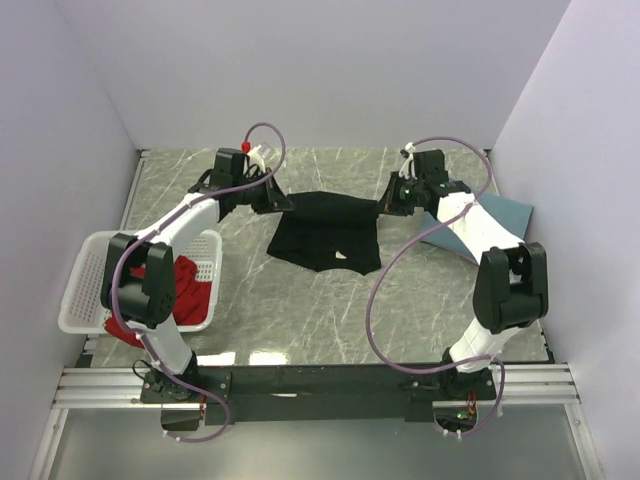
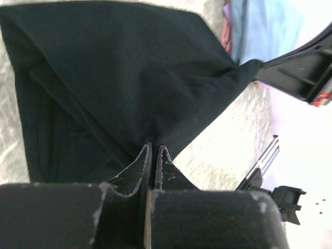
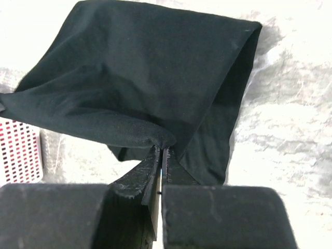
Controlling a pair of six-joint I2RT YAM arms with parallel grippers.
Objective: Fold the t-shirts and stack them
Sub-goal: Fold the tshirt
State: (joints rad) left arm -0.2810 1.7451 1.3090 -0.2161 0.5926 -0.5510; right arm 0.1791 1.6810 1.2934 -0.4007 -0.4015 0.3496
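You hold the black t-shirt (image 1: 325,238) stretched between both arms over the middle of the table (image 1: 300,320). Your left gripper (image 2: 154,151) is clenched on its far-left corner, with the cloth pinched right at the fingertips. Your right gripper (image 3: 162,151) is clamped on the far-right corner the same way. The red t-shirt (image 1: 190,290) lies in the basket (image 1: 85,270), and the dusty-blue t-shirt (image 1: 505,212) lies beneath your right arm.

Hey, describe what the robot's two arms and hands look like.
The left arm and right arm have white shells, black joints and a looping purple cable each. The left hand and right hand end in two black, tapered, scuffed fingers.
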